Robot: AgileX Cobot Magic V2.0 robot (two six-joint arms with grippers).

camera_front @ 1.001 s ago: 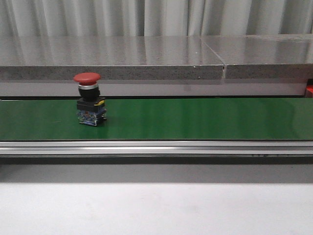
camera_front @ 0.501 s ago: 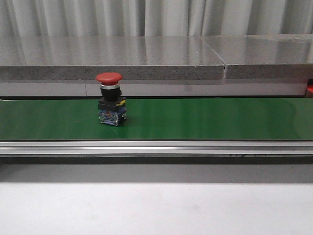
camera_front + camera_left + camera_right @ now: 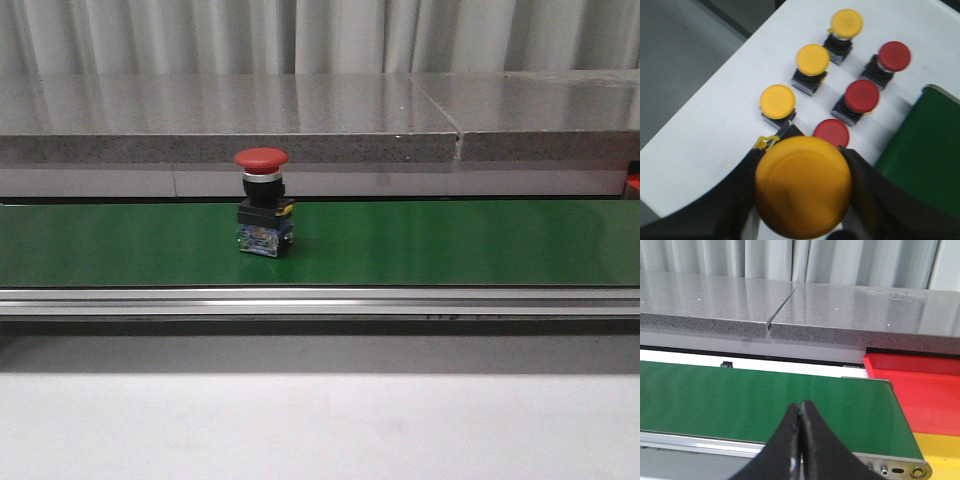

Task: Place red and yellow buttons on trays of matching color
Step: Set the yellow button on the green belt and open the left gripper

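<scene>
We see one red button upright on the green belt, well short of the red tray at the belt's end; the yellow tray sits just beside that. Our left gripper fingers clamp a yellow button above the table, where six more wait. Right gripper fingers are pressed together, empty. Both trays look bare — we judge nearly everything remains.
</scene>
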